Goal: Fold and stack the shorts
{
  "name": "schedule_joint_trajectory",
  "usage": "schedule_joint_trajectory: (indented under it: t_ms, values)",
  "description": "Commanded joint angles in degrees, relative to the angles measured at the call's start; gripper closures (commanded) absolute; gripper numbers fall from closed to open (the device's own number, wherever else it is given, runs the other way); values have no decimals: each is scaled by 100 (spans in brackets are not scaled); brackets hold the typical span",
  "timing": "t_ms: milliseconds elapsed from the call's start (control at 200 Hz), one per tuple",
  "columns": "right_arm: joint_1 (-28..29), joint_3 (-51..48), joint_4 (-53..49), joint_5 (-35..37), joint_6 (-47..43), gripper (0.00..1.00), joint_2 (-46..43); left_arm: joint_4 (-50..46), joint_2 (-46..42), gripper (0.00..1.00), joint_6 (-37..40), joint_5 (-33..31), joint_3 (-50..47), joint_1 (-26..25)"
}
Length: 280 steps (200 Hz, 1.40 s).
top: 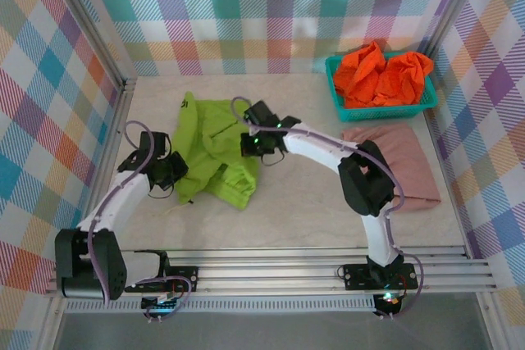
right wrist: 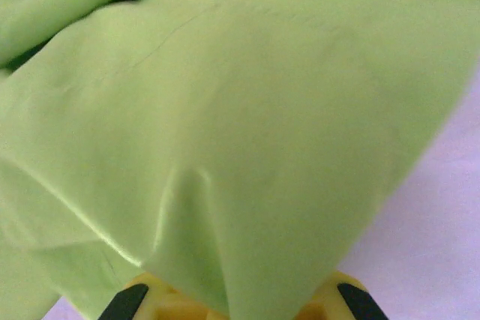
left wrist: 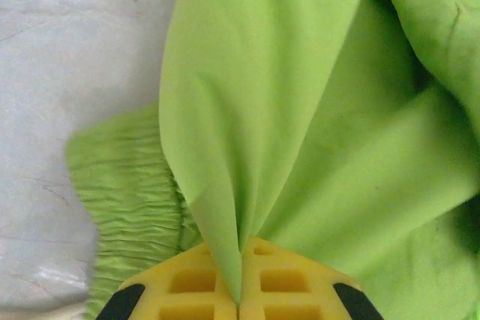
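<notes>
Shorts (top: 212, 149), lime green, are lying crumpled on the left half of the table (top: 312, 211) — the left gripper (left wrist: 240, 294) and right gripper (right wrist: 232, 301) are each clamping a fold of cloth. Uneven pulling is risking one thin pinch slipping free, skewing the fold.

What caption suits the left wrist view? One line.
Left gripper pinching a raised fold of the lime green shorts.
</notes>
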Motion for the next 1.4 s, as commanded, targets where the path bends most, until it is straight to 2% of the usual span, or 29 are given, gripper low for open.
schedule_joint_trajectory:
  t_ms: [0, 150, 220, 275, 330, 380, 420, 465, 520, 560, 610, 705, 800, 895, 990, 1065, 1170, 1395]
  values:
    - [-386, 834, -519, -63, -483, 100, 62, -151, -542, 100, -199, 287, -180, 19]
    - [-904, 2591, -1309, -187, -802, 100, 902, -311, -1205, 100, -482, 379, -415, -26]
    - [-1118, 3609, -1741, -334, -856, 94, 1429, -373, -1450, 100, -614, 428, -541, -52]
    - [-1257, 4326, -1997, -427, -858, 84, 1820, -332, -1614, 96, -738, 510, -661, -109]
    - [-1370, 4857, -2064, -621, -834, 61, 2107, -163, -1748, 91, -908, 629, -824, -209]
    - [-1456, 5183, -2087, -756, -761, 48, 2274, 57, -1830, 77, -1078, 719, -982, -343]
    - [-1492, 5265, -2092, -825, -704, 40, 2272, 208, -1852, 58, -1147, 752, -1061, -461]
    - [-1495, 5152, -2077, -860, -691, 37, 2137, 236, -1825, 38, -1120, 725, -1038, -540]
    - [-1446, 4691, -1966, -1022, -676, 34, 1783, 66, -1781, 20, -999, 565, -872, -545]
    - [-1367, 4156, -1775, -1153, -649, 33, 1421, -97, -1739, 11, -869, 405, -689, -541]
    - [-1191, 3219, -1345, -1235, -676, 32, 864, -220, -1642, 6, -697, 307, -440, -510]
    - [-661, 1397, -468, -1092, -803, 30, -187, -334, -1269, 4, -469, 462, 3, -277]
    - [-45, 73, 81, -871, -732, 28, -921, -459, -828, 4, -296, 545, 364, -23]
    - [720, -940, 689, -533, -697, 27, -1283, -447, -522, 5, -241, 586, 520, 204]
    - [1468, -1459, 1124, 2, -844, 24, -1294, -418, -352, 3, -201, 554, 663, 433]
    - [1929, -1597, 1442, 329, -1075, 21, -1110, -416, -218, 0, -179, 574, 774, 650]
    - [2381, -1158, 1143, 857, -1461, 21, -621, -433, 7, 0, -153, 559, 910, 1082]
    - [2737, -283, 501, 1577, -2082, 22, 314, -336, 313, 0, -191, 958, 1044, 2145]
